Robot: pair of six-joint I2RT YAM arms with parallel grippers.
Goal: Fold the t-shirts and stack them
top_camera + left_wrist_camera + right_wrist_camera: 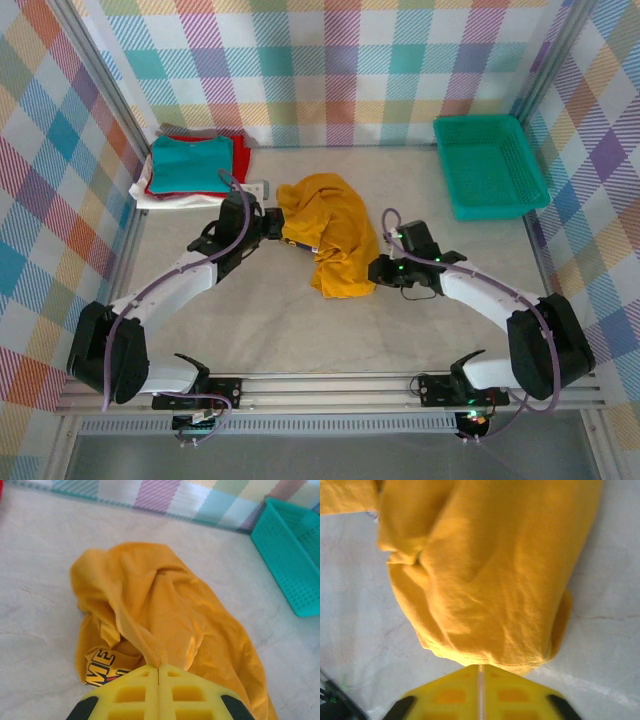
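Yellow shirt lay bunched mid-table, near the folded stack. I had left gripper pinched shut on its cloth and right gripper slightly open at its edge. Risk: thin pinches slipping, or doubled layers caught, once pulled apart.

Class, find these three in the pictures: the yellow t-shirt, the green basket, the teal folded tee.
yellow t-shirt (335, 235), top external view, middle of the crumpled cloth.
green basket (490, 160), top external view, its bare mesh floor.
teal folded tee (190, 165), top external view, centre of its top face.
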